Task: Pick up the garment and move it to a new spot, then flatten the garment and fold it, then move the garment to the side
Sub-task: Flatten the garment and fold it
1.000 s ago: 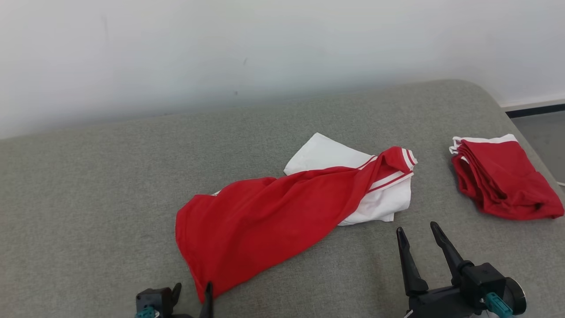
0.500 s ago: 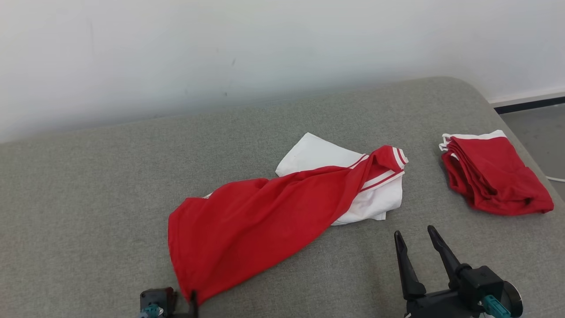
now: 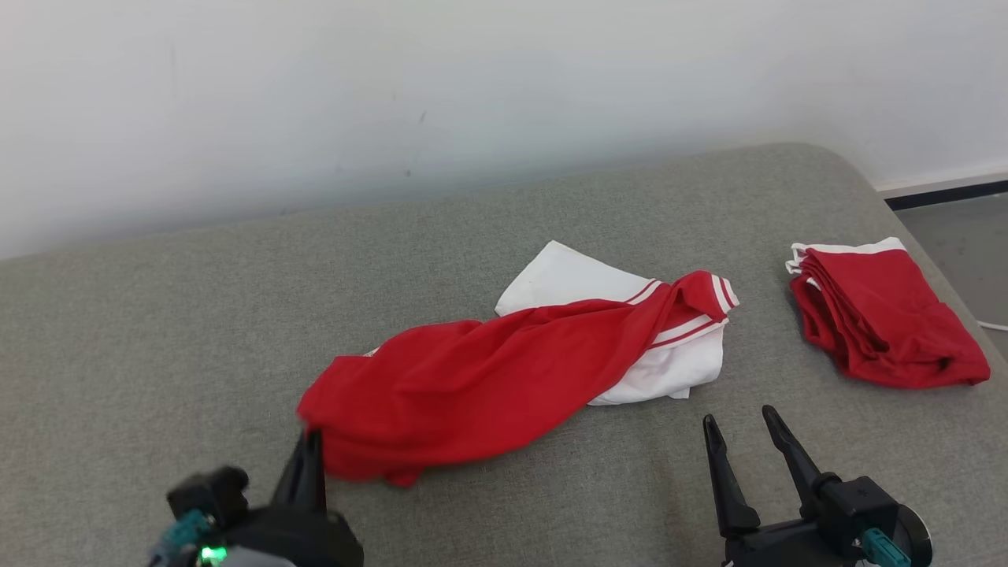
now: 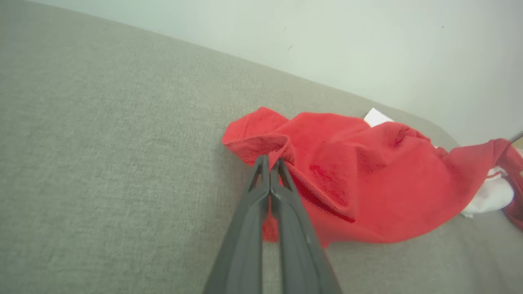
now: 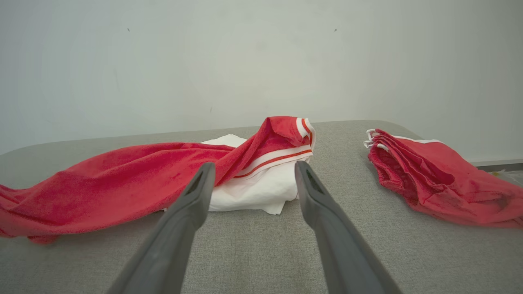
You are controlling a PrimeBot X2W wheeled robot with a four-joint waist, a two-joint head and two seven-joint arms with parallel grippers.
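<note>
Grey fabric-covered table [image 3: 157,315] with a rounded far-right corner, set against a plain pale wall [image 3: 472,79]; a strip of grey floor [image 3: 972,236] shows past the table's right edge.

Item 1: garment [image 3: 488,378], red with a white portion and red-and-white striped trim. It lies crumpled near the middle of the table in a long diagonal band. The red end is near-left and the white end is far-right, where a striped cuff folds over the white cloth. In the left wrist view the red cloth [image 4: 359,183] bunches in loose folds, its hem rolled over at the near end.

Item 2: left claw [image 3: 311,441], at the lower left of the head view. Its fingers are pressed together with no gap (seen plainly in the left wrist view [image 4: 269,163]), pinching the rolled red hem at the garment's near-left corner. The rest of the garment trails away from the claw, up and to the right.

Item 3: right claw [image 3: 739,417], at the lower right. Its fingers are spread wide and hold nothing. It is just short of the garment's white end, not touching it; in the right wrist view [image 5: 253,166] the white cloth and striped cuff lie straight ahead between the fingers.

Item 4: folded red cloth [image 3: 890,315] with white edging, near the table's right edge, well apart from the garment.
</note>
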